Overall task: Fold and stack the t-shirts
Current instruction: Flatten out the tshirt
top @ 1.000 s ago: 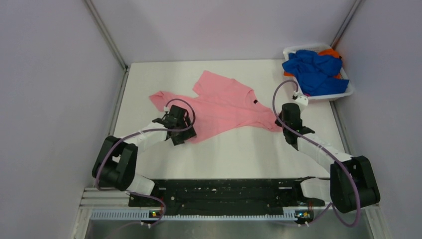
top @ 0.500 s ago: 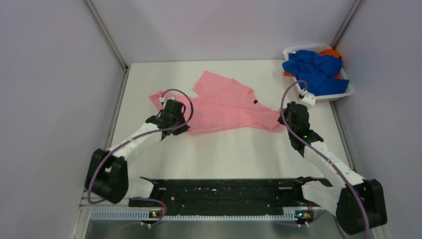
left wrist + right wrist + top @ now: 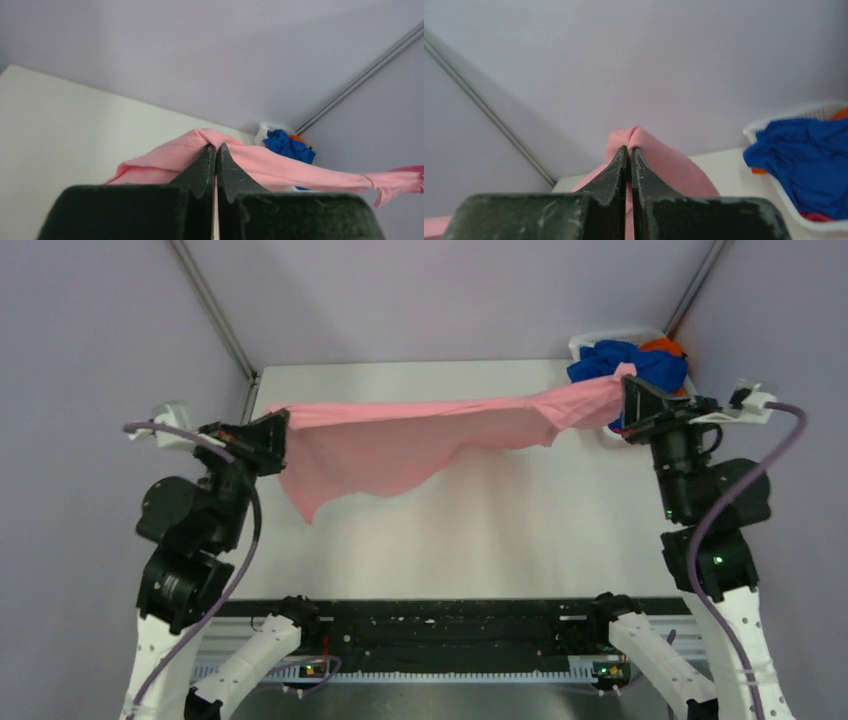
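L gripper: your L gripper (image 3: pixel 283 424) was clamped fully closed on one end of the pink tee (image 3: pixel 400 440). In the left wrist view (image 3: pixel 216 148) the jaws met w/ no gap and cloth (image 3: pixel 280 167) bunched over the tips.
R gripper: your R gripper (image 3: pixel 630 392) was pinched closed the same way on the tee's other end. In the right wrist view (image 3: pixel 629 150) a pink fold (image 3: pixel 664 170) poked out past the fingertips.
Pink tee: you had it strung between the two grippers, up off the table (image 3: pixel 500 530). Its top edge ran across w/ a slight sag. A loose flap drooped toward the L side and ended in a point. Can't tell if that point touched the table.
Basket: the white basket (image 3: pixel 578 343) sat at the table's far R corner, just beyond your R gripper.
Basket contents: a blue tee (image 3: pixel 620 360) was heaped inside, w/ an orange tee (image 3: pixel 662 344) showing at the far side. The right wrist view showed the blue heap (image 3: pixel 809 150) up against the rim (image 3: pixel 794 112), w/ orange (image 3: pixel 841 114) behind it.
In the way: from the top view, the tee's R end and your R gripper overlapped the basket's near-L rim. Can't tell if they touched.
Surrounds: plain lilac walls (image 3: pixel 450 290) closed in three sides, w/ a metal corner post (image 3: pixel 210 310) far L.
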